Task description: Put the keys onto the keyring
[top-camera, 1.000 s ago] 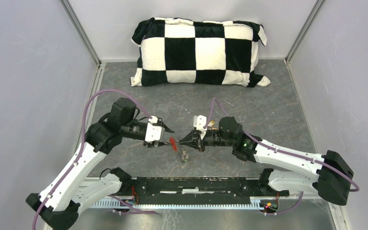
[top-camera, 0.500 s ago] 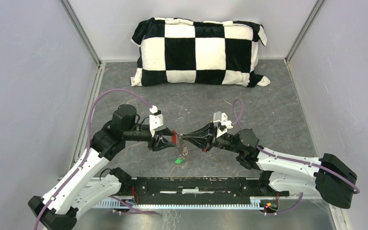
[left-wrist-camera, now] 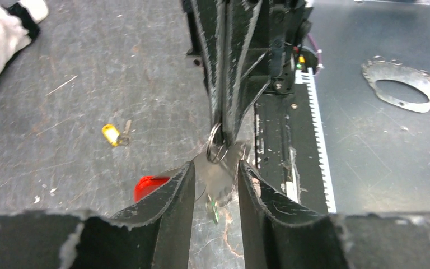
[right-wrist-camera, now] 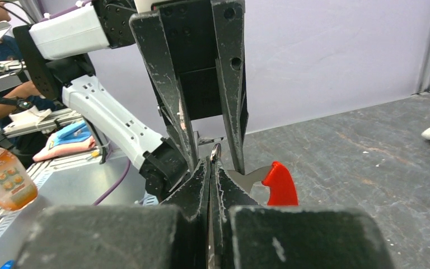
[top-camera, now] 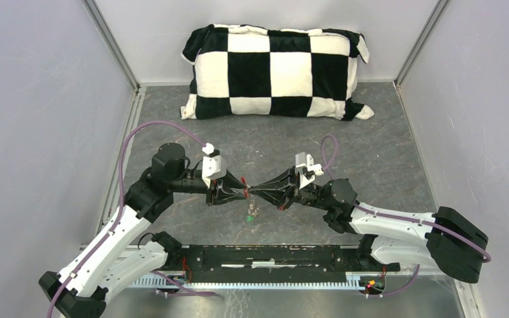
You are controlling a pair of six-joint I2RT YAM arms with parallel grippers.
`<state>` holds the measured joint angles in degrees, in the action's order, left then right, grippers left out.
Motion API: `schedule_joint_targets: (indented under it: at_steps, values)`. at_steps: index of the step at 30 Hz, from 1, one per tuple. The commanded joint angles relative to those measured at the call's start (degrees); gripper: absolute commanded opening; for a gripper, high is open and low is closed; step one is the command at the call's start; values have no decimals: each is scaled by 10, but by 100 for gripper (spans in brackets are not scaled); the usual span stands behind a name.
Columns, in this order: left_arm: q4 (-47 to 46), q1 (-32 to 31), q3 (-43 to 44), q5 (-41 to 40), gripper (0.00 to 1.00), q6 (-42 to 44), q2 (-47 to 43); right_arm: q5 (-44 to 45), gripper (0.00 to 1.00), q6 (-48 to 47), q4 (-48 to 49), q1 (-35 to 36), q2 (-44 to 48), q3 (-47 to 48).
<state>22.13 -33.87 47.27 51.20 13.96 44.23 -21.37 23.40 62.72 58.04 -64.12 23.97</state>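
Right claw (right-wrist-camera: 210,168) is clamped on the keyring (left-wrist-camera: 217,147); left claw (left-wrist-camera: 215,168) gapes apart just beside it; 1 yellow key (left-wrist-camera: 111,134) lies well away on the surface (left-wrist-camera: 61,67).

— What sort of place was it?
— A robotics lab, with a closed-off test cell. A left arm (top-camera: 116,228) and a right arm (top-camera: 397,222) were bolted to a black rail (top-camera: 272,255) at the table's near edge, and purple cables (top-camera: 156,124) looped off them.
— And around them?
— Plain pale wall panels (top-camera: 40,99) on aluminium posts (top-camera: 111,43) boxed in a grey table top (top-camera: 371,152). A chequered pillow (top-camera: 275,69) lay at the back. Outside the cell stood a bottle of orange drink (right-wrist-camera: 3,176).
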Motion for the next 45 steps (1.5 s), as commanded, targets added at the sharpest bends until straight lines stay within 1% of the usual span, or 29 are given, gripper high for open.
schedule_joint_targets:
  at_steps: [1,5,7,10,13,16,18,22,25,26,27,30,31,33,35,38,43,45]
  values:
    - [-14,0,28,86,39,-5,11,-34,0,15,47,3,-12,13]
    - [40,0,52,113,37,33,34,-41,0,7,34,3,-10,17]
    - [61,1,61,122,33,53,39,-40,0,3,27,3,-8,18]
    - [68,1,62,123,21,58,38,-28,1,-1,25,3,-1,13]
    - [87,0,64,114,20,70,35,-19,0,-5,25,3,7,7]
    - [87,0,61,105,21,66,31,-22,0,-4,28,3,5,9]
    - [78,0,60,100,20,60,30,-27,0,-1,29,3,3,12]
    - [46,1,56,85,3,36,29,-32,0,3,33,4,-1,13]
    - [38,1,52,69,2,42,25,-34,1,2,26,4,0,13]
    - [42,0,52,68,2,50,24,-32,9,-2,12,4,4,14]
    - [53,1,53,68,2,71,23,-28,24,-15,-8,4,11,16]
    - [101,1,60,74,2,167,19,-19,51,-79,-86,3,43,25]
    - [120,0,64,76,2,204,18,-19,58,-113,-130,4,55,34]
    - [162,0,72,83,2,289,15,-27,65,-177,-215,1,73,59]
    - [199,0,76,87,2,372,9,-32,69,-237,-292,1,84,86]
    - [208,0,70,93,2,443,-11,-39,72,-303,-364,-1,95,112]
    - [211,0,47,103,2,581,-44,-81,69,-346,-399,-3,102,128]
    - [211,0,37,97,2,617,-56,-86,68,-361,-420,-2,100,135]
